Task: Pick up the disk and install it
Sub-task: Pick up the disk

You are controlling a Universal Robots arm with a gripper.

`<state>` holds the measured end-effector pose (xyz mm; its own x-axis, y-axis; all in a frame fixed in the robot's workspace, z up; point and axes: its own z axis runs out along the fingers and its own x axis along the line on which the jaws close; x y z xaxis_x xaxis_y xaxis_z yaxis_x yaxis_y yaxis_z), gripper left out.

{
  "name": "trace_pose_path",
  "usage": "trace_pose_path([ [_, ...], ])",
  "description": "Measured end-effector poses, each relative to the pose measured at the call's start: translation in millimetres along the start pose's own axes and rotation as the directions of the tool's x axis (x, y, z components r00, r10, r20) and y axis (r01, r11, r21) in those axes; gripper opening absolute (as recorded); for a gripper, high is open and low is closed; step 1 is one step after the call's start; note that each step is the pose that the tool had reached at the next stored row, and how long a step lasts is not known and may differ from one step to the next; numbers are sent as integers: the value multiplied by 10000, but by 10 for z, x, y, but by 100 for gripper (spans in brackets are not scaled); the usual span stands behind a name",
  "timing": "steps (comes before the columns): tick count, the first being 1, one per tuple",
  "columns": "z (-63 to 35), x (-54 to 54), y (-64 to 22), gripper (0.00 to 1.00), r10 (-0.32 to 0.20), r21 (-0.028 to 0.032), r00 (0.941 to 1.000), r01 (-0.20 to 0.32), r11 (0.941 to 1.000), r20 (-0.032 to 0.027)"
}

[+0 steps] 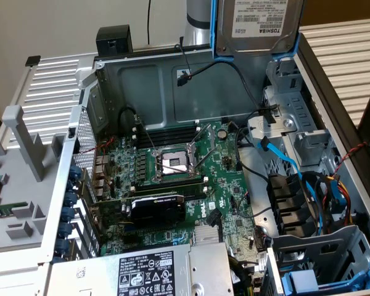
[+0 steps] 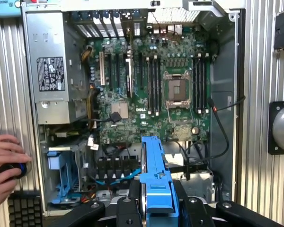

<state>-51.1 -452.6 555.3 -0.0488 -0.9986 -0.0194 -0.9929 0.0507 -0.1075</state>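
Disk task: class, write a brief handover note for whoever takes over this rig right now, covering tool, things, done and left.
Tool: shut on the disk, gripping its blue carrier on both sides.
Disk: raised above the open case, towards the exterior view's right, above the drive cage.
Done: disk picked up.
Left: the disk sits in no bay, so the install is not done.
Note: a person's hand is beside the case.

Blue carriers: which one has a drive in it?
The one clamped in the gripper above the case: it frames the disk. The other carrier sits inside it, apparently empty.
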Motion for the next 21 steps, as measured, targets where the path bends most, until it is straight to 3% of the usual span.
trace_pose_path([
  [3,0,-2,-68,37,-2,173,10000,2,9999,10],
  [6,-5,1,-115,37,-4,277,10000,4,9996,13],
  [11,-25,30,-167,37,-5,312,10000,5,9995,12],
  [21,-56,182,-280,37,-6,313,10000,5,9995,9],
])
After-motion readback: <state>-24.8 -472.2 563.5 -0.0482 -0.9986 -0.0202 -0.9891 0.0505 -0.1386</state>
